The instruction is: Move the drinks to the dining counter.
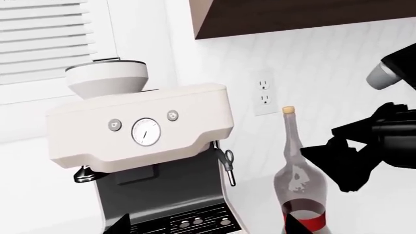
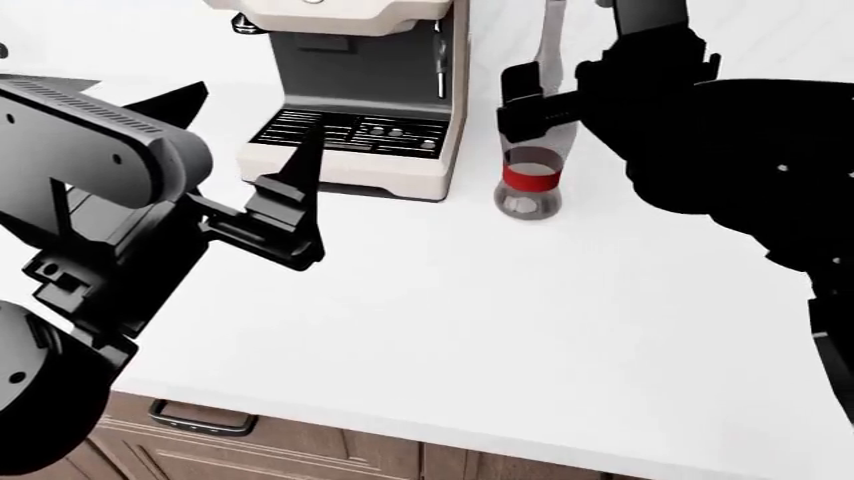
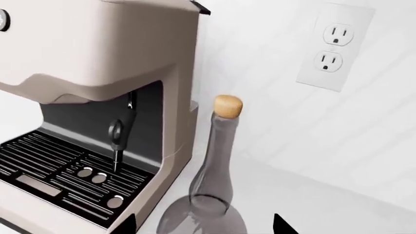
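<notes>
White worktop (image 2: 441, 320) stretched out in front of me, bare across its near half, with wooden cabinet fronts (image 2: 267, 440) below its near edge. At the far side stood the cream coffee machine (image 2: 360, 100), its dark drip tray facing me, and just to the right of it, not touching, stood the tall clear bottle (image 2: 531, 185) with a red band round its belly and a cork (image 3: 228, 106) in its long neck. It was upright on the worktop, close to the white back wall, where a double socket (image 3: 332, 48) sat above and to the right of it.

My right pincer (image 2: 545, 100) was short of the bottle, in front of it. In the head view one black finger showed left of the neck and the rest of the hand lay to the right. In the right wrist view the two black fingertips (image 3: 281, 225) peeked in on either side of the bottle's shoulder, set apart from each other and not pressing the glass, so I took that pincer for spread wide in front of the bottle rather than gripping it.

My left pincer (image 2: 287, 200) hung over the worktop, nearer and to the left, in front of the coffee machine and well apart from the bottle. Its pointed fingers stood parted, holding nothing.
</notes>
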Available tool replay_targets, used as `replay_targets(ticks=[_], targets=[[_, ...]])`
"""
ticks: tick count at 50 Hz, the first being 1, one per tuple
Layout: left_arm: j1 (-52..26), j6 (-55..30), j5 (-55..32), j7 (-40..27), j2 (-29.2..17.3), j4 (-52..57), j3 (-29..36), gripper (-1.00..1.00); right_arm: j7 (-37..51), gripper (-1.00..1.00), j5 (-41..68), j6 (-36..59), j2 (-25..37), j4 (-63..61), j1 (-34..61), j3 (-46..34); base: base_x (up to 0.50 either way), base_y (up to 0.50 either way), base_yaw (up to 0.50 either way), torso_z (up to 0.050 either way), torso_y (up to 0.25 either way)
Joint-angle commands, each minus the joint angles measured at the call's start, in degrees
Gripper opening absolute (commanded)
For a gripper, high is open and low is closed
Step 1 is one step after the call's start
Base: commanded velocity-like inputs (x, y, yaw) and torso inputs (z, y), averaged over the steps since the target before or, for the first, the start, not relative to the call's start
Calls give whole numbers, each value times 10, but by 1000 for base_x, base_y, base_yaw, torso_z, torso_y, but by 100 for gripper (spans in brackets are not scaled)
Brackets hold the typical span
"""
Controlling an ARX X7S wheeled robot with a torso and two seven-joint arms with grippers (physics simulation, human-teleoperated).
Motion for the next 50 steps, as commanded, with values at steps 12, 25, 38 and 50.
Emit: replay_targets(ticks=[12, 25, 38, 50], targets=[[-4, -4, -10, -9, -11, 1, -3, 100, -75, 100, -55, -28, -45, 119, 35, -35, 0, 0, 0, 0, 0], [3, 1, -4, -5, -14, 0, -2, 100, -137, 100, -89, -61, -79, 210, 58, -54, 0, 0, 0, 0, 0], [13, 8, 8, 2, -14, -4, 2, 100, -168, 100, -110, -80, -95, 262, 65, -68, 0, 0, 0, 0, 0], [21, 12, 8, 2, -21, -2, -2, 100, -230, 100, -147, -122, -139, 378, 96, -87, 0, 0, 0, 0, 0]])
